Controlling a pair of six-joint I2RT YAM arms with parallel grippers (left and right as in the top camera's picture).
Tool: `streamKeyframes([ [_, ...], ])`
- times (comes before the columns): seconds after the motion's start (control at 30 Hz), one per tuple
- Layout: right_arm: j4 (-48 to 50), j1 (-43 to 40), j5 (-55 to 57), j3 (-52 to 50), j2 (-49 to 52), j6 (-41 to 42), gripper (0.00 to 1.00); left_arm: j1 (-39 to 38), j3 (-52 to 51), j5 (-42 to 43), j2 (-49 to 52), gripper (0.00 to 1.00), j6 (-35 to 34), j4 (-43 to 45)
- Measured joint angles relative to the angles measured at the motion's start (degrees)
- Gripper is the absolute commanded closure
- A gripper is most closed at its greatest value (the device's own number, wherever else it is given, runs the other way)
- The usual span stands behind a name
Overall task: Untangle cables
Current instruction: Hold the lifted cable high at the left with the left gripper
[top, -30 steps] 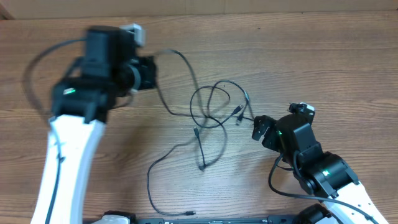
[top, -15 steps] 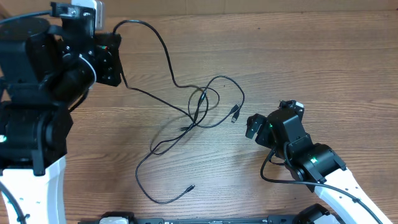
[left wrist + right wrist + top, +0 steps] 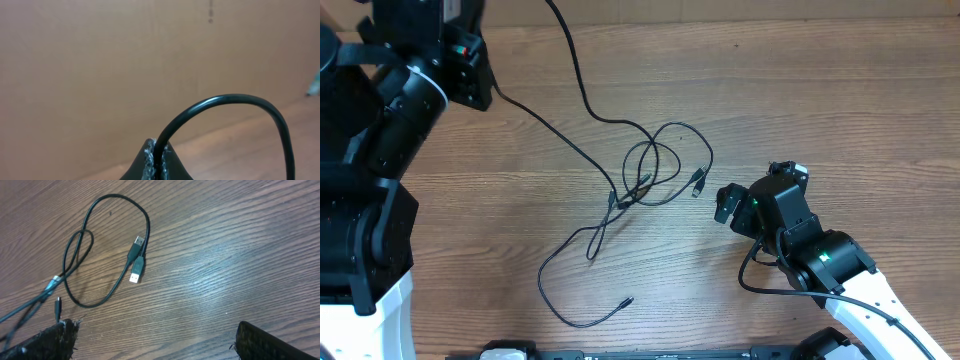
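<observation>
Grip: the left claw (image 3: 158, 161) is clamped on one black cable (image 3: 235, 100), which arches out from between its closed fingers in the wrist view. Overhead, this claw sits at the far left corner. Two strands leave it: one runs down across the table (image 3: 840, 90) to the knot (image 3: 655, 165), and the other leaves the top edge of the frame.

Change: over the last second the left arm has swung away from the table centre and lifted. This has taken up slack, so the strand to the knot is now nearly straight and the loop toward the front edge has narrowed. One free end (image 3: 625, 300) lies near the front. The knot remains mid-table with its loops still crossed.

The right claw (image 3: 722, 203) has its jaws wide apart, holds nothing and has not moved for half a second. It hovers just right of the two plugs (image 3: 136, 260).

Assessment: the cables are stretched but not yet separated. Further pulling probably draws the held cable free of the crossing while the right claw stays still.
</observation>
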Motion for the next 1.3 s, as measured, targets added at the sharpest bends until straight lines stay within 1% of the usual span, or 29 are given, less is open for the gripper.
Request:
streamKeyframes([
  [0.2,0.0,0.0,0.0,0.0,0.0,0.0,0.00,0.0,0.0,-5.3,-0.1,0.96,2.4,4.2],
  [0.3,0.0,0.0,0.0,0.0,0.0,0.0,0.00,0.0,0.0,-6.4,-0.1,0.96,4.0,6.5],
  [0.47,0.0,0.0,0.0,0.0,0.0,0.0,0.00,0.0,0.0,-7.3,-0.1,0.96,4.9,10.4],
  [0.57,-0.2,0.0,0.0,0.0,0.0,0.0,0.00,0.0,0.0,-9.2,-0.1,0.96,5.5,13.6],
  [0.67,-0.5,0.0,0.0,0.0,0.0,0.0,0.00,0.0,0.2,-10.3,-0.2,0.96,6.2,14.7],
  [0.77,-0.4,0.0,0.0,0.0,0.0,0.0,0.00,0.0,0.7,-8.9,-0.4,0.96,9.8,8.1],
  [0.87,-0.4,0.0,0.0,0.0,0.0,0.0,0.00,0.0,0.8,-7.0,-0.3,0.96,16.4,-3.5],
  [0.97,-0.4,0.0,0.0,0.0,0.0,0.0,0.00,0.0,0.8,-8.9,0.5,0.96,21.4,-9.9],
  [1.0,-0.4,0.0,0.0,0.0,0.0,0.0,0.00,0.0,0.8,-11.1,1.1,0.96,23.2,-11.6],
  [1.07,-0.4,0.0,0.0,0.0,0.0,0.0,0.00,0.0,0.8,-16.2,2.0,0.96,25.1,-13.5],
  [1.17,-0.4,0.0,0.0,0.0,0.0,0.0,0.00,0.0,0.8,-22.9,2.9,0.96,25.4,-13.1],
  [1.23,-0.4,0.0,0.0,0.0,0.0,0.0,0.00,0.0,0.7,-25.6,3.0,0.96,24.5,-10.9],
  [1.3,-0.3,0.0,0.0,0.0,0.0,0.0,0.00,0.0,0.7,-26.6,3.0,0.96,22.5,-8.8],
])
